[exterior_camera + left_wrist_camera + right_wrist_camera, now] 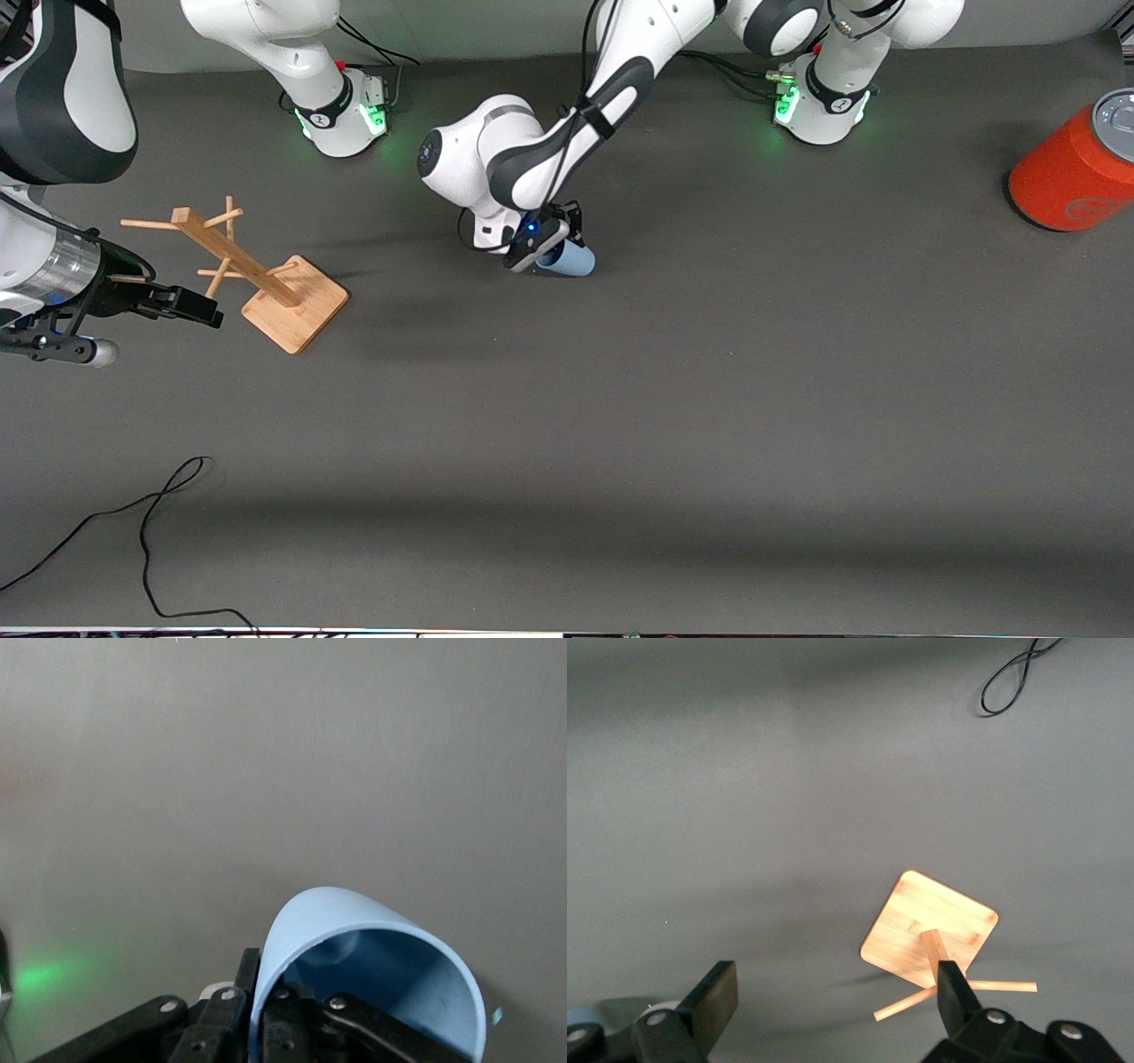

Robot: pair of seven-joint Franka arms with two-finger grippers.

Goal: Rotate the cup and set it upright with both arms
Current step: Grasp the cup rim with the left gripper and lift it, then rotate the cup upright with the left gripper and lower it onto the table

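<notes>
The light-blue cup (pixel 574 259) is held tilted in my left gripper above the grey table, midway between the two arm bases. My left gripper (pixel 551 241) is at its mouth and shut on the rim. In the left wrist view one finger (pixel 247 973) presses the outside of the cup (pixel 345 921) and the other sits inside the wall, with the gripper (pixel 263 988) clamped across it. My right gripper (pixel 205 310) waits open and holds nothing, hovering beside the wooden rack at the right arm's end. Its fingers (pixel 719 990) stand wide apart around the gripper's (pixel 834 994) gap.
A wooden mug rack (pixel 282 292) with pegs stands on its square base (pixel 930 926) under the right gripper. An orange-red cylinder with a grey top (pixel 1074 168) stands on the left arm's side of the table. A black cable (pixel 151 523) loops near the front edge.
</notes>
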